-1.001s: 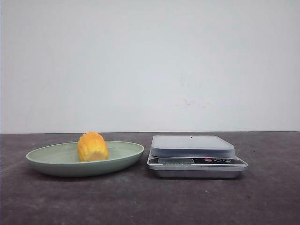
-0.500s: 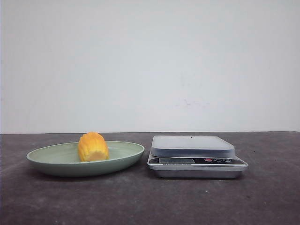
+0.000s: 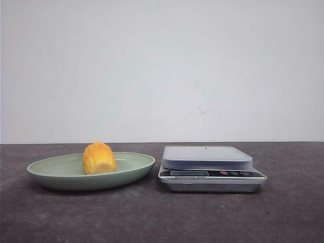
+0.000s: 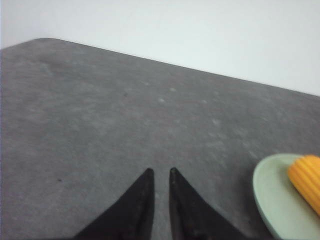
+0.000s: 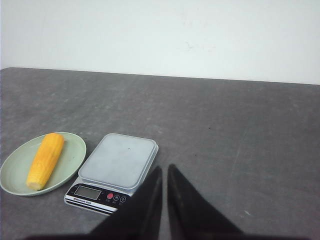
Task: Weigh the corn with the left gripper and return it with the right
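Where the grey bench point(image 3: 283, 212) spreads widest, a pale green plate point(image 3: 55, 174) sits just left of a digital scale point(image 3: 207, 164); the corn point(image 3: 99, 158) lies in the plate. The left gripper point(image 4: 161, 176) and right gripper point(image 5: 164, 172) hover over bare bench, fingers nearly together, holding nothing.

A pale green plate point(image 3: 61, 177) and a silver scale point(image 3: 211, 174) with a flat, bare platform sit side by side on a dark grey table point(image 3: 162, 217) before a white wall point(image 3: 162, 66). Both lie beyond the fingertips, the scale just past the right pair, its display and buttons facing them.
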Available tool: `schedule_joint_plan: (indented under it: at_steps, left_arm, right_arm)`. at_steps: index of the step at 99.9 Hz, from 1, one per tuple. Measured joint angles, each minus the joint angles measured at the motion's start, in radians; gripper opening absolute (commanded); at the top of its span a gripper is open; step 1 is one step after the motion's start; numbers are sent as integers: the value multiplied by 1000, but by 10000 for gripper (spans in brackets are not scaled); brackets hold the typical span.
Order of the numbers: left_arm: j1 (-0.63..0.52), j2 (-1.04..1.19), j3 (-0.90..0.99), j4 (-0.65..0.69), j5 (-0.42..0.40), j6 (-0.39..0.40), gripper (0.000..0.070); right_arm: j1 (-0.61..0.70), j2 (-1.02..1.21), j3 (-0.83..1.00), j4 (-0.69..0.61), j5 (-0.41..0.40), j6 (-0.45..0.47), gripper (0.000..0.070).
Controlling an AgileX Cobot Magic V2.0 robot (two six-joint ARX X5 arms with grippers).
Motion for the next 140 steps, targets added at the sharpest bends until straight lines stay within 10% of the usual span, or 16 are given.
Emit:
schedule_joint_plan:
  at_steps: [120,140]
  left_arm:
    - [0,0,0,-16,39,55,25]
    - [0,0,0,-16,39,55,25]
  right_arm:
    - [-1,0,0,1,1,-23,10]
    - [-196,-17,-29,170,11,-141,10]
